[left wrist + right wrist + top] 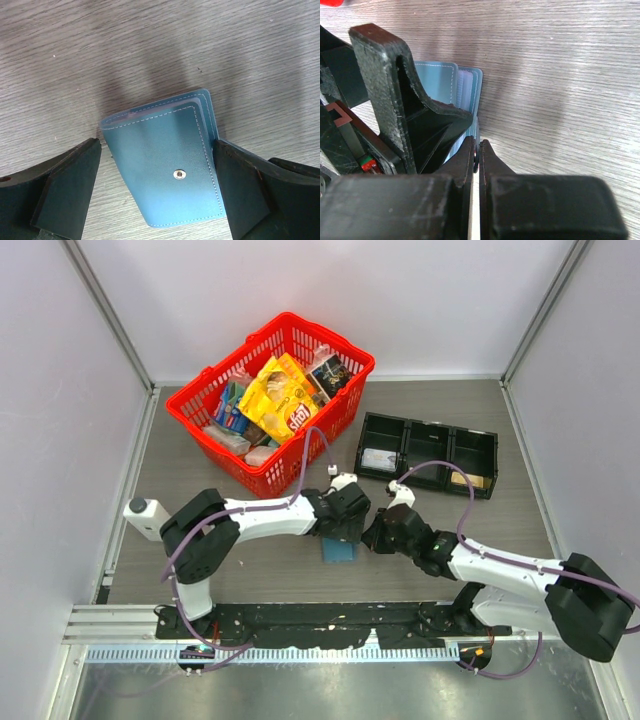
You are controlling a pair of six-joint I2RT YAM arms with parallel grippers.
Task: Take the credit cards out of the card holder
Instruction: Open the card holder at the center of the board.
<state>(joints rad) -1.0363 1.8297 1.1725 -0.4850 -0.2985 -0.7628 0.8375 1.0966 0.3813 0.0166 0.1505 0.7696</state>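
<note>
The small flat blue stitched card holder point(338, 551) lies on the grey wood-grain table point(500, 540), with bare table to its right. The left gripper point(157, 150) has its fingers wide apart along the holder's two side edges. The right gripper point(477, 151) is pressed together at one edge (pinching it or not, I cannot tell).

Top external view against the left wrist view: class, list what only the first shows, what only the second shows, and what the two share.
Only the top external view shows the red plastic basket of snack packets, the black three-compartment tray and the right claw. Only the left wrist view shows the silver snap stud and the white stitching on the wallet's cover. Both show the small flat blue wallet lying folded on the grey wood-grain table, with the left claw open astride it.
</note>
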